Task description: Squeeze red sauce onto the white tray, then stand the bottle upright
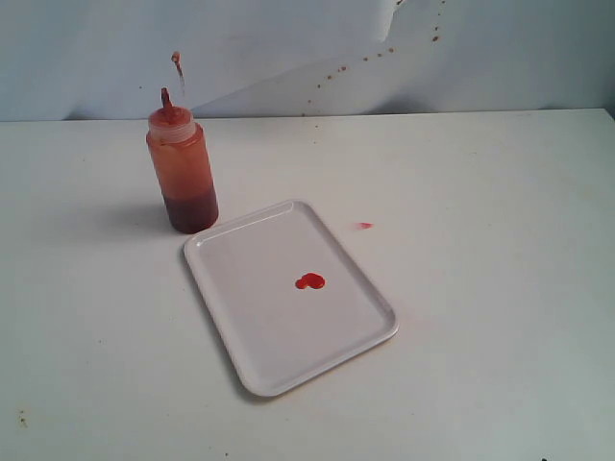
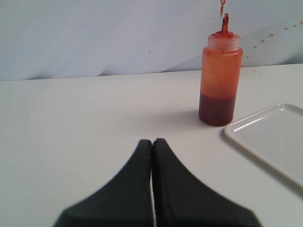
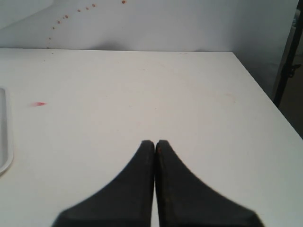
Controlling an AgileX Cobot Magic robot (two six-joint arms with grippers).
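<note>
Left pincer (image 2: 151, 141) and right pincer (image 3: 155, 142) clenched empty; bottle (image 1: 181, 173) stands upright, nozzle (image 1: 165, 97) skyward.

My left gripper (image 2: 152, 141) is closed all the way. Its two black fingers (image 2: 128, 189) press flat against each other, with only a thin seam running down between them, and nothing is caught in the grip. Seen from the wrist camera, they taper from a broad base to a narrow, rounded tip, pointing straight ahead. My right gripper (image 3: 155, 142) sits the same way, its black fingers (image 3: 189, 194) pressed together tip to tip and empty, the seam centred and straight. I cannot tell from either wrist view how the arms behind them are bent.
</note>
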